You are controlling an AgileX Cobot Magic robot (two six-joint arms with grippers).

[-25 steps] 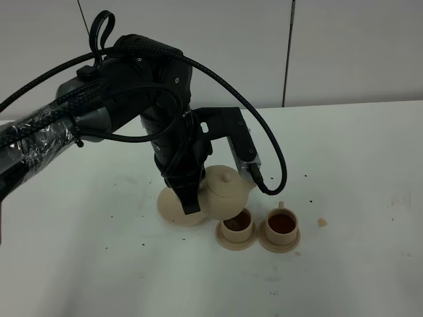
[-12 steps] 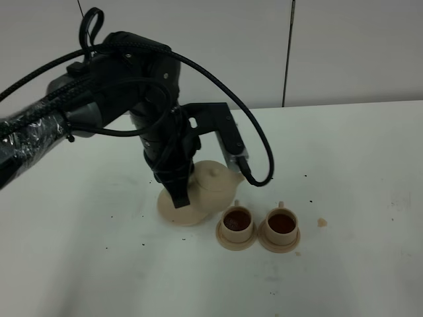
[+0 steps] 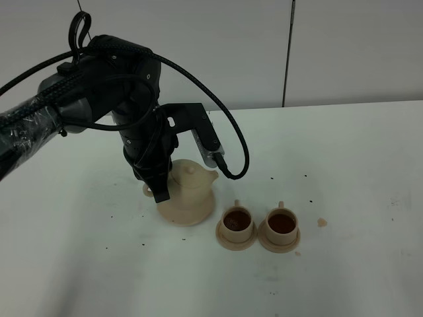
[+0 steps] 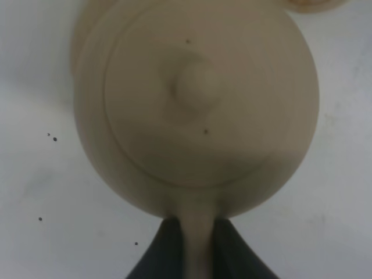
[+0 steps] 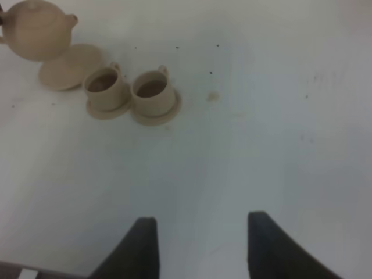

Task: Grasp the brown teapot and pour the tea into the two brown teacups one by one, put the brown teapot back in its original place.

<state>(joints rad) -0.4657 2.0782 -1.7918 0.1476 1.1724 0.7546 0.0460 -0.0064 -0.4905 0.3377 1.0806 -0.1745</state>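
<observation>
Since the earlier frames, the brown teapot [image 3: 190,187] has been carried leftward, away from the cups, and the left arm has been drawn back with it toward the left of the high view; both cups have been left where they stood.

At centre left of the high view, the left gripper [image 3: 160,191] is seen pointing down, its fingers [image 4: 167,250] closed on the teapot's loop handle, which is clamped between the two dark tips in the left wrist view. The teapot is held upright with its knob lid on, spout toward the right, directly over the large saucer [image 3: 186,214]; whether its base touches the saucer cannot be told. In the right wrist view the pot appears offset from the saucer, with the saucer's disc showing beside it.

Just right of the saucer, at lower centre, the two brown teacups are set side by side on their own small saucers, the left cup [image 3: 236,222] and the right cup [image 3: 282,224], each filled with dark tea. Small dark specks are scattered over the white worktop [image 3: 357,165].

The right gripper [image 5: 200,247] is seen only in its own wrist view, its fingers spread apart and empty above bare worktop, well away from the tea set.
</observation>
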